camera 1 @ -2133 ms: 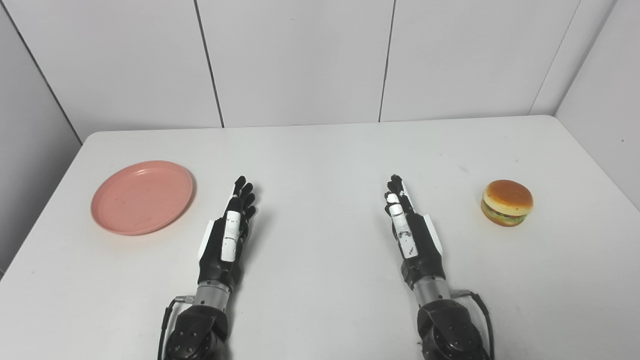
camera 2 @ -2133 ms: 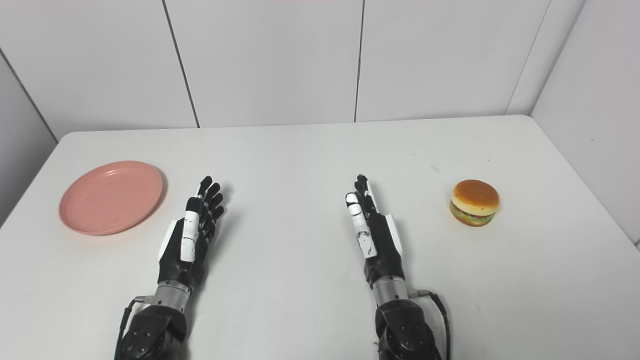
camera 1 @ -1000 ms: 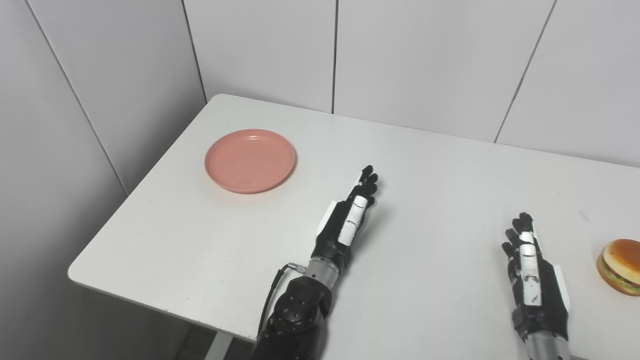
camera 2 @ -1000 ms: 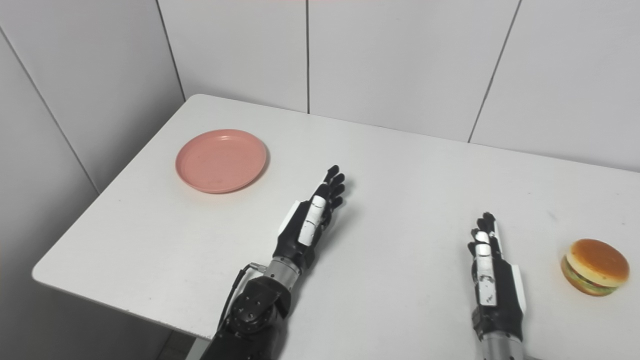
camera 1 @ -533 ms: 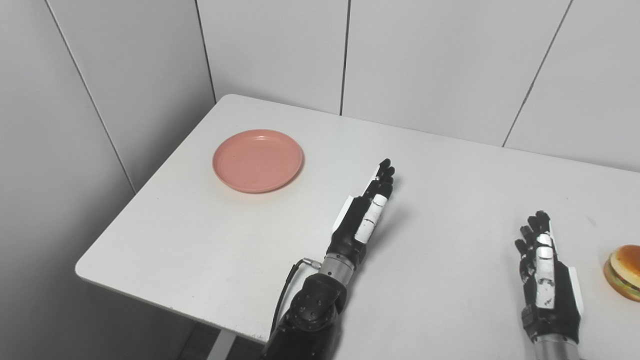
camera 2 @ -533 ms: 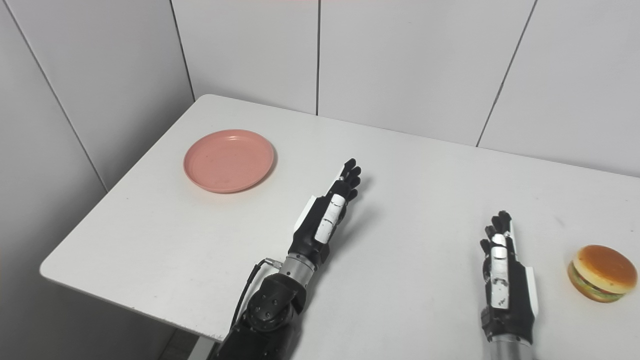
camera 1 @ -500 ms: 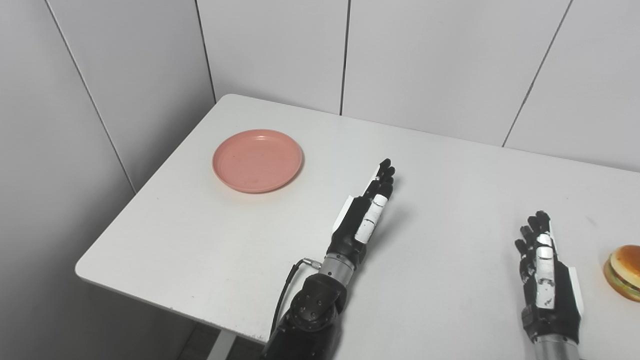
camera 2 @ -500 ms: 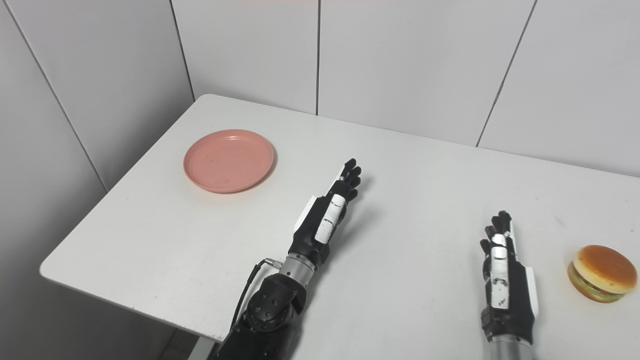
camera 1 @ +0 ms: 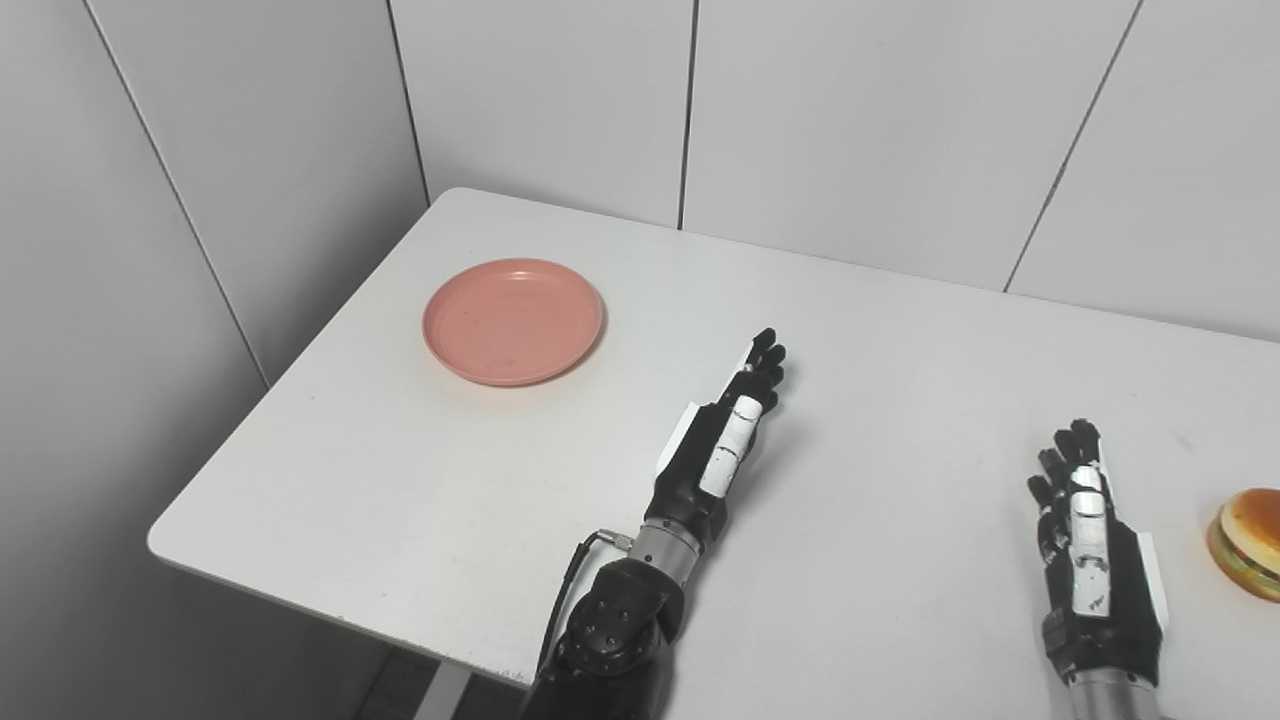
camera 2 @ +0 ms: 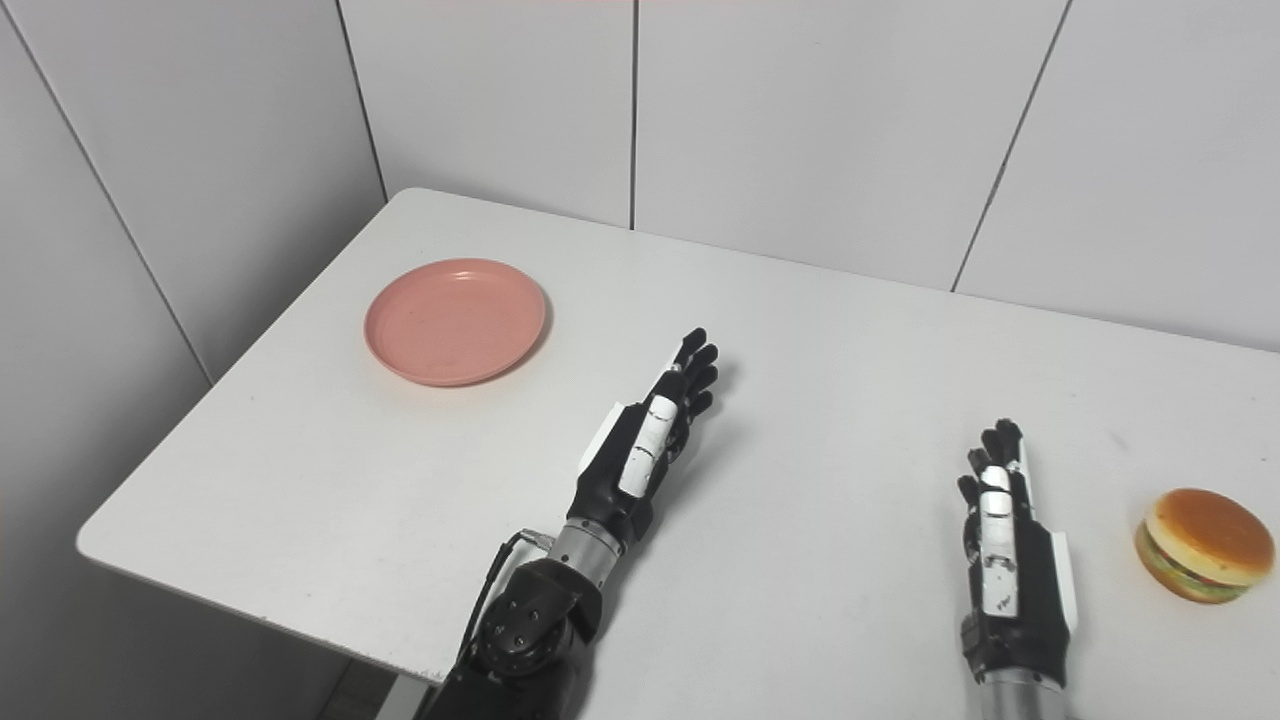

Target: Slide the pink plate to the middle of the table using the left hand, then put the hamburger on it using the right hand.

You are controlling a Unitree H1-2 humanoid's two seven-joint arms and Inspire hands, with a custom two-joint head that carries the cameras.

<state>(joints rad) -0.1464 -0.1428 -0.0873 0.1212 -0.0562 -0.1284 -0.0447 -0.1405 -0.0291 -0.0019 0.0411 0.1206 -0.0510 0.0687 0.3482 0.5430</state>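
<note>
A round pink plate (camera 1: 513,320) lies empty near the table's far left corner. My left hand (camera 1: 722,433) is open, fingers straight and edge-on to the table, to the right of the plate and nearer me, apart from it. A toy hamburger (camera 2: 1204,544) with a tan bun sits at the right edge of the view. My right hand (camera 2: 1005,545) is open, fingers straight, left of the hamburger and not touching it.
The white table (camera 1: 420,480) has its left edge and near left corner in view, with a drop to the floor beyond. Grey wall panels (camera 1: 850,130) close the back and left.
The camera has swung left since 2.1 s ago, so the whole picture shifted. In the last half second my left hand drew back slightly toward me. Plate, hamburger and right hand stay put.
</note>
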